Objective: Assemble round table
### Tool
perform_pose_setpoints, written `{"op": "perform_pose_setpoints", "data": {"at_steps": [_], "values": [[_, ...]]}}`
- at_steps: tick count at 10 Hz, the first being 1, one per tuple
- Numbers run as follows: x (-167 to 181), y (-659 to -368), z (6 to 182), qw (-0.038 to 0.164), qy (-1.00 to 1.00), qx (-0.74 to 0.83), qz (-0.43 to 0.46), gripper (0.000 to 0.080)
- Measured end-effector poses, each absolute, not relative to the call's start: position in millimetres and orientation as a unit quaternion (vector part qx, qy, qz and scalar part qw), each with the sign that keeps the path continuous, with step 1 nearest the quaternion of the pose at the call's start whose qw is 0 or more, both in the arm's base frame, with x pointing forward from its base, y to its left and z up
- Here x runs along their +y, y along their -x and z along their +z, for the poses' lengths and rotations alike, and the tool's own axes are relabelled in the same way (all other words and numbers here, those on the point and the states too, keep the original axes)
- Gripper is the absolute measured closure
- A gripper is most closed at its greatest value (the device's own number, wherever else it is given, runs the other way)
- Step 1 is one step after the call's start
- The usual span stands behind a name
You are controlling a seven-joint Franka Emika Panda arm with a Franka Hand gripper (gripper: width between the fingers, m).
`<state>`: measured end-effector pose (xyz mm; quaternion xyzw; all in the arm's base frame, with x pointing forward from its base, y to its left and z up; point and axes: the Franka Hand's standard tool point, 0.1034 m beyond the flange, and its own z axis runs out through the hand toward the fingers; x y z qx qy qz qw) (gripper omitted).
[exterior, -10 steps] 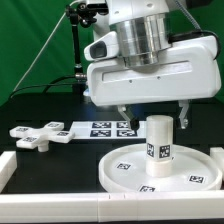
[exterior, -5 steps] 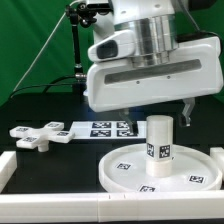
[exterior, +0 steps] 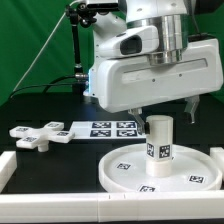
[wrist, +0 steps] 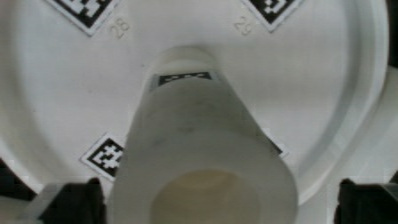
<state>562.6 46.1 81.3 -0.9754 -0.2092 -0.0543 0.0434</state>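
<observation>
- A white rail [exterior: 60, 203] runs along the front edge of the black table [exterior: 45, 108] and turns up the exterior view's left side.
- The disc [exterior: 120, 176] lies flat just behind the rail, toward the exterior view's right, rim up, with square tags on its face.
- The post [exterior: 158, 146] stands upright on the middle of the disc, with a tag on the side facing the camera.
- The wrist view looks down the post's length onto its rounded top, with the disc spread beneath it.
- The gripper [exterior: 166, 109] hangs directly over the post with its jaws spread wide and nothing gripped between them.
- Its fingers [exterior: 191, 106] end about level with the post's top. In the wrist view one dark tip shows at each side of the post, clear of it.
- The cross [exterior: 38, 134] stands on a short stem on the table at the exterior view's left, well apart from the disc, tags up.
- The marker board [exterior: 105, 128] lies between the cross and the post, slightly farther back.
- A green backdrop [exterior: 30, 40] closes the scene, with a dark stand and cables in front of it.
</observation>
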Motion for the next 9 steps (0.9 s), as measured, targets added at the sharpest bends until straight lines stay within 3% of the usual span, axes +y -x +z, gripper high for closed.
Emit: {"op": "perform_pose_setpoints", "data": {"at_steps": [9], "values": [[54.1, -558.1, 70.6, -0.003, 0.832, -0.555, 0.005, 0.0150]]}}
